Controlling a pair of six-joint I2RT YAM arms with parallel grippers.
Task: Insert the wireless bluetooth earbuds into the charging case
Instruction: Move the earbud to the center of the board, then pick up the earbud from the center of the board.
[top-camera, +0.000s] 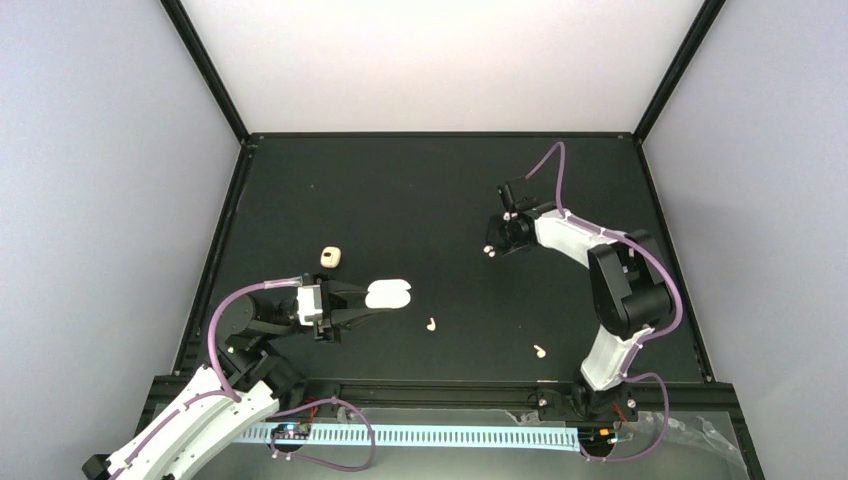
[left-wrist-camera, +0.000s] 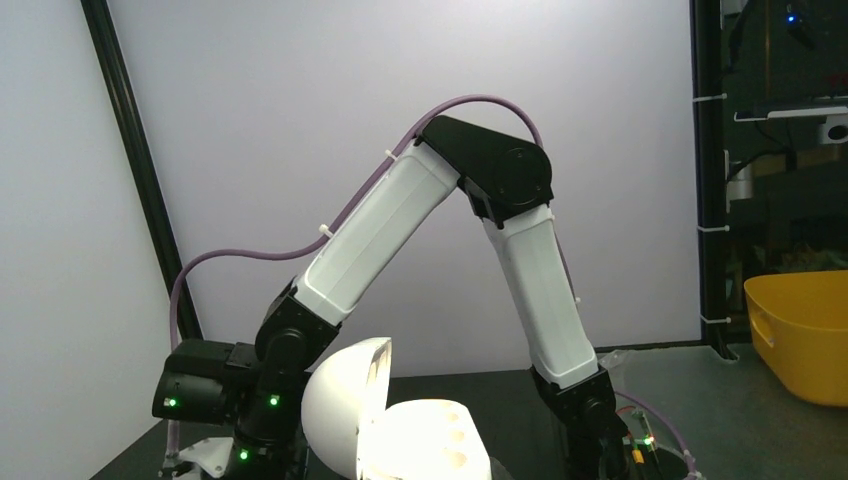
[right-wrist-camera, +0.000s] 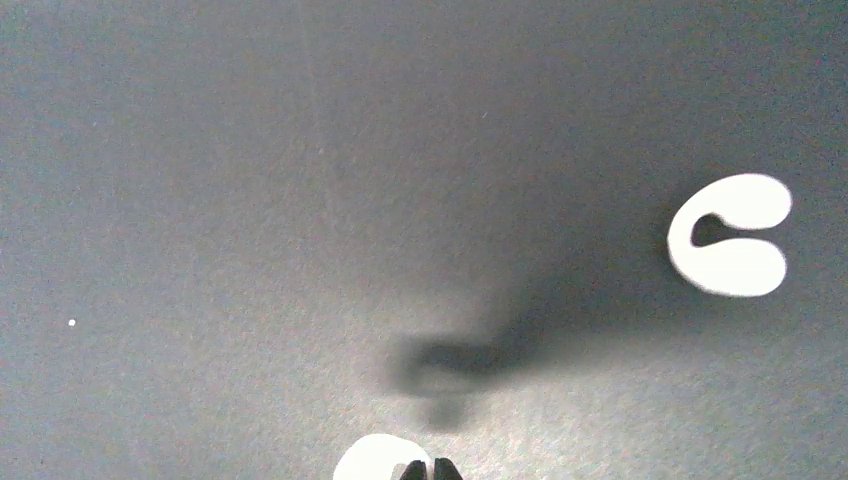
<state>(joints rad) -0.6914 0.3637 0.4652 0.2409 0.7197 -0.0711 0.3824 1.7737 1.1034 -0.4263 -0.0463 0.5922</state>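
left gripper is clamped on one end of charging case at left of table; lid is seen raised open in left wrist view. right gripper is shut, nothing gripped, hung over far middle. wireless bluetooth earbuds are left loose on table: one near case, other earbud by right arm base. peach-tan lump is seen behind case.

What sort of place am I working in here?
Likely a lab robot enclosure: a black table walled by white panels on black framing, with a yellow tub and an equipment rack outside.
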